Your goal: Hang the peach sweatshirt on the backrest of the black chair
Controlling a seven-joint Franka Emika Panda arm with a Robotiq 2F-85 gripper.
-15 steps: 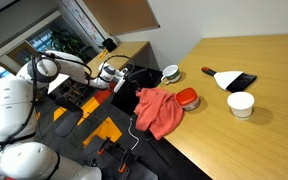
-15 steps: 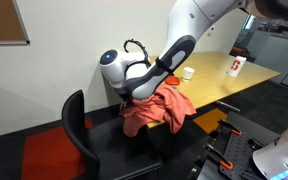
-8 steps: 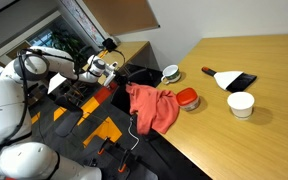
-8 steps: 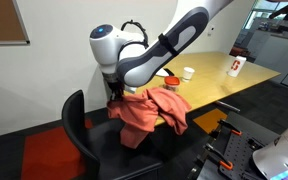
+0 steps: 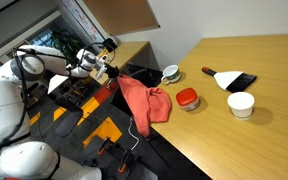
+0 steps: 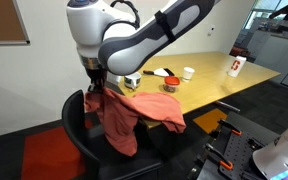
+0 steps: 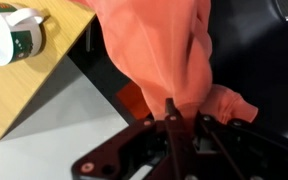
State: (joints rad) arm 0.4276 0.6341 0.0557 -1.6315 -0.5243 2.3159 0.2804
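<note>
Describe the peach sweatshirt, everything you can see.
The peach sweatshirt is soft, wrinkled fabric, bunched into folds. The gripper pinches one end and holds it up by the backrest of the black chair; the rest hangs and trails toward the table edge. It is not yet draped over the backrest.

the light wooden table (image 5: 254, 60) carries a white mug (image 5: 170, 72) near one edge, a red lidded container (image 5: 187, 98) just beside the same edge, a white cup (image 5: 241, 104) further in, and a flat black object (image 5: 234, 79) between mug and cup. in an exterior view a white-and-red can (image 6: 235, 66) stands upright, well apart from the rest.
</note>
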